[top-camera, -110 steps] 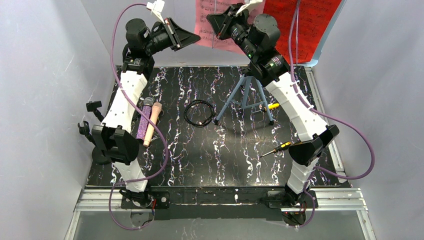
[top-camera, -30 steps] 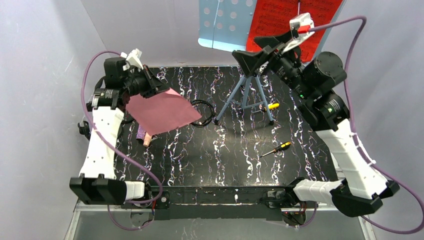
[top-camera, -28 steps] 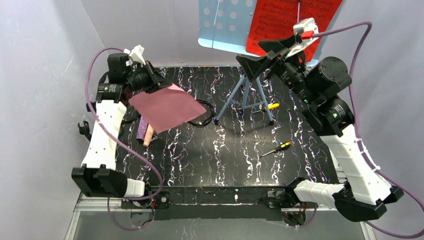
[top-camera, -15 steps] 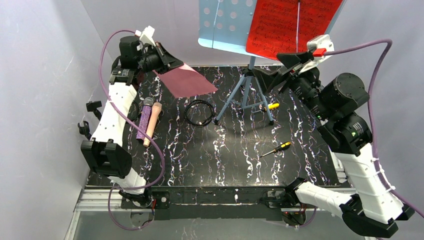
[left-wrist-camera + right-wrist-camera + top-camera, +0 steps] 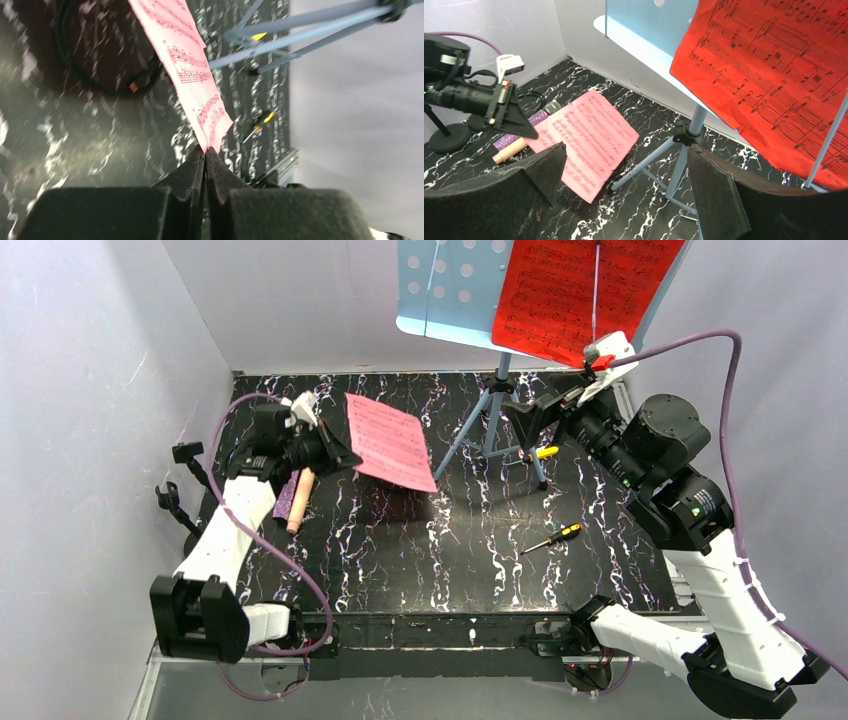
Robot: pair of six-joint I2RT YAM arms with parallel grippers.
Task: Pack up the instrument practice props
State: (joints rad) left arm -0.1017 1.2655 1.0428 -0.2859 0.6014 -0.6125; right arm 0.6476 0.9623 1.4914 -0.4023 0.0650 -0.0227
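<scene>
Now your left jaws pinch the pink paper sheet-music page (image 5: 390,440) by a corner; your right jaws gape empty.

Top external: high above near edge of table (image 5: 480,570), looking down, music stand (image 5: 440,290) at far side. Left wrist: low, close, left of stand, facing its legs. Right wrist: right of stand, facing leftward past it. All share stand, pink page (image 5: 390,440).

No words, brands or numbers were legible. Only signs were printed music notation: black staves, notes and beamed groups covered red sheet-music page (image 5: 774,75); finer staves and notes ran across pink sheet-music page (image 5: 586,140), sharpest in left wrist view, elsewhere too small to read.
</scene>
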